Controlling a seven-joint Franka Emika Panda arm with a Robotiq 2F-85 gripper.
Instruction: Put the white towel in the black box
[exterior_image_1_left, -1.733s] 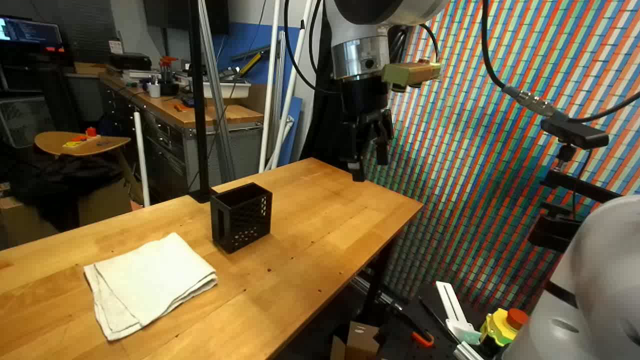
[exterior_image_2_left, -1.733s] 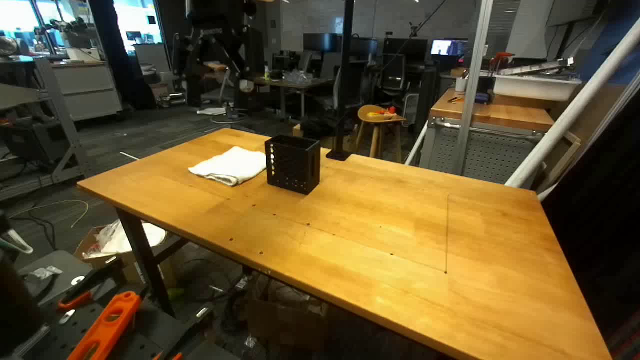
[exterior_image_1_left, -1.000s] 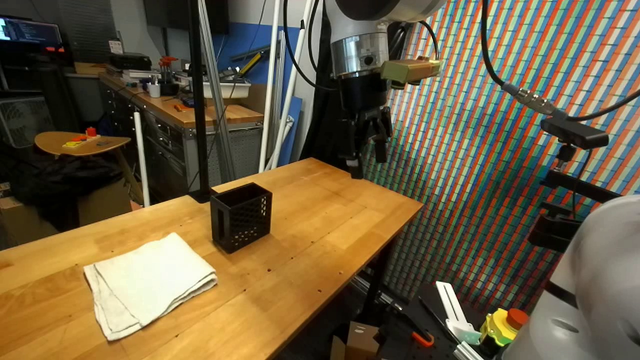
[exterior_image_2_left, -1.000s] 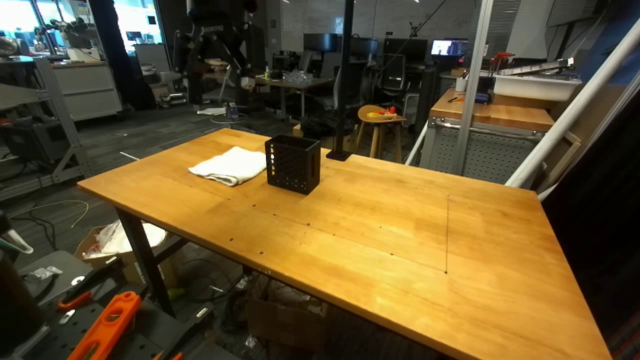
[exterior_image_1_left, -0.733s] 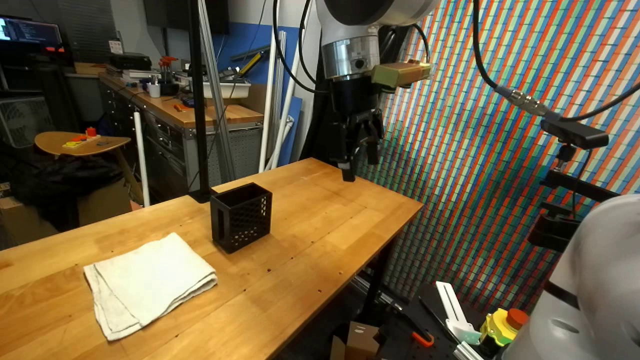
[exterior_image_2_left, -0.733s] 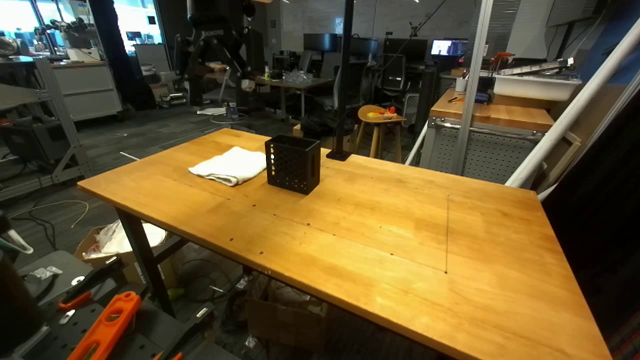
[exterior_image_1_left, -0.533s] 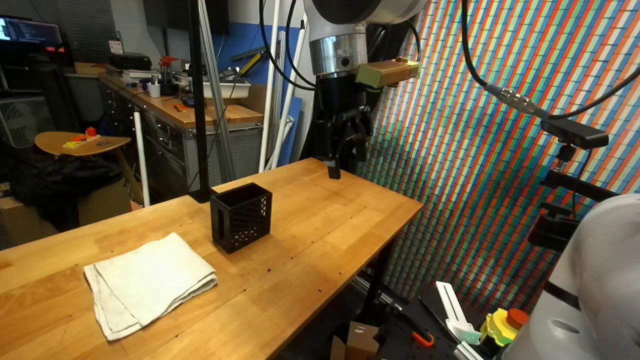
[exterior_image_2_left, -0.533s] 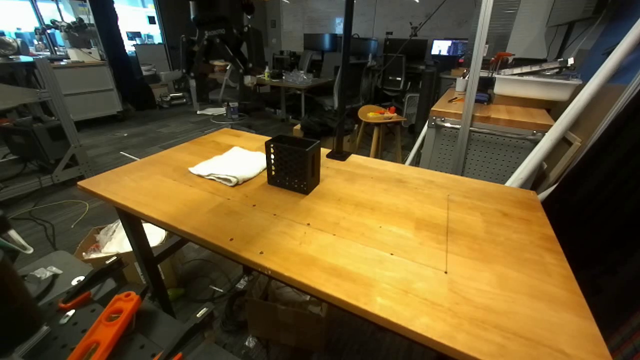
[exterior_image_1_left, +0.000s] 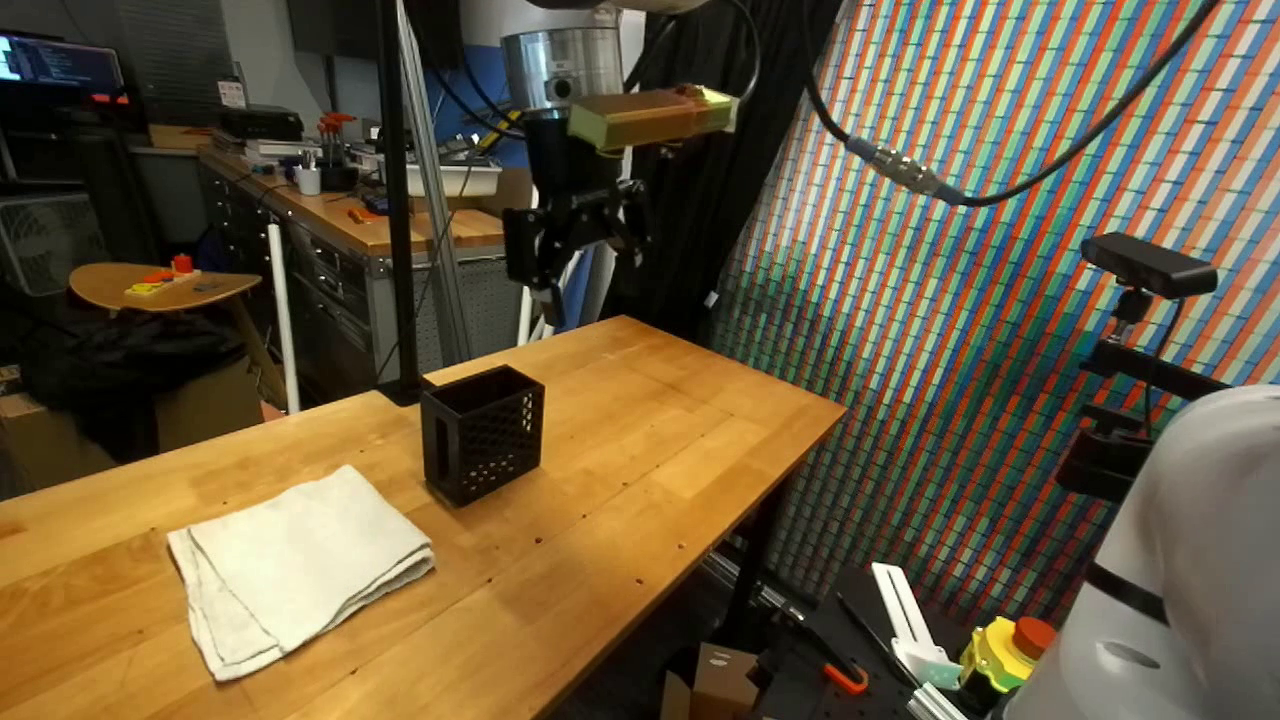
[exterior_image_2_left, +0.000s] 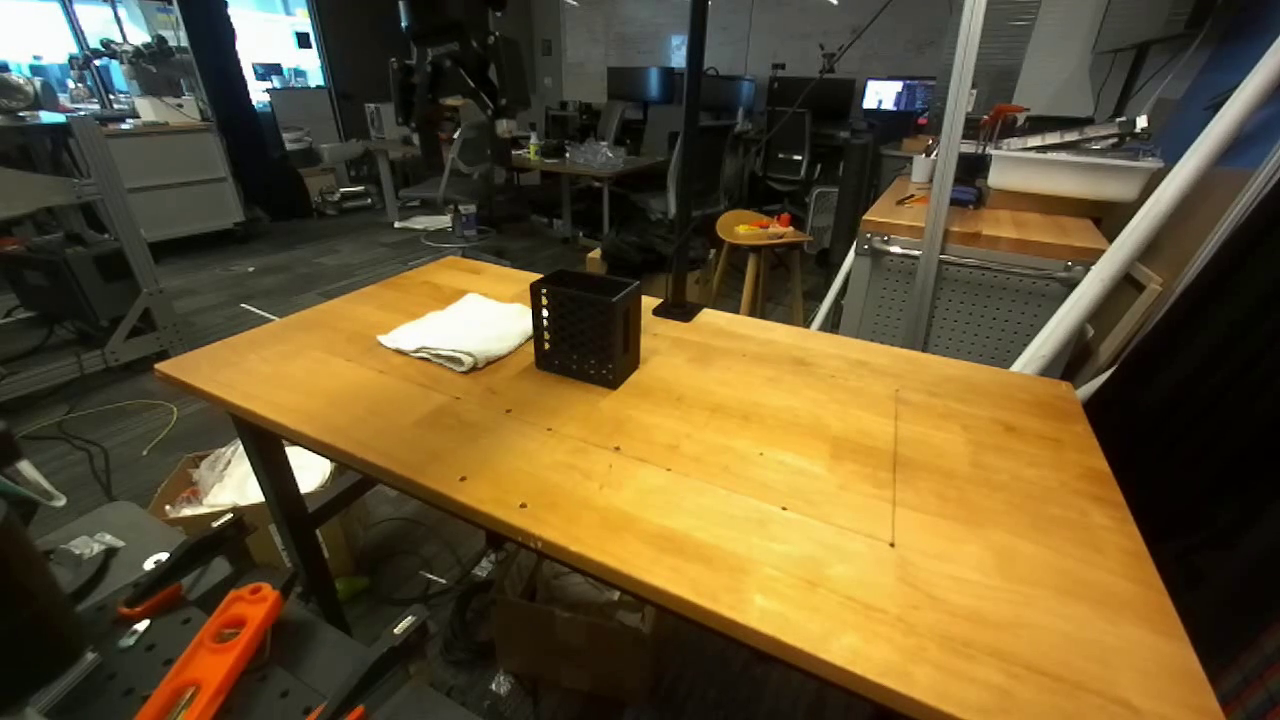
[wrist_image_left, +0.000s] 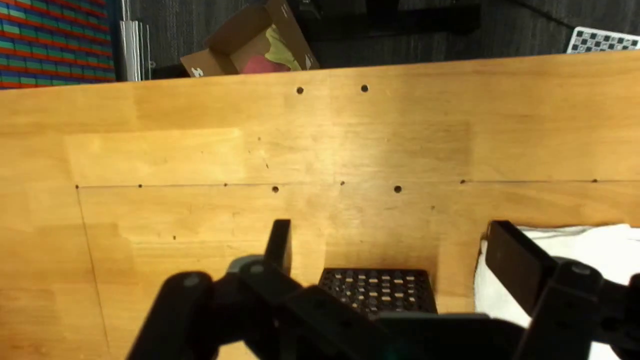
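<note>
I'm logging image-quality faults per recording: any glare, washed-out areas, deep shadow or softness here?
Wrist view: pale glare on the tabletop, the white towel largely washed out, the dark hand looking slightly soft; both exterior views: the towel's top bright with little texture, the inside of the black box too dark to read.

under me i have a wooden table, its top dotted with small dark holes. a white towel lies folded flat on it. near it, but apart, i see a black box standing upright, open mouth up. a black post stands at one long edge on a flat base.
</note>
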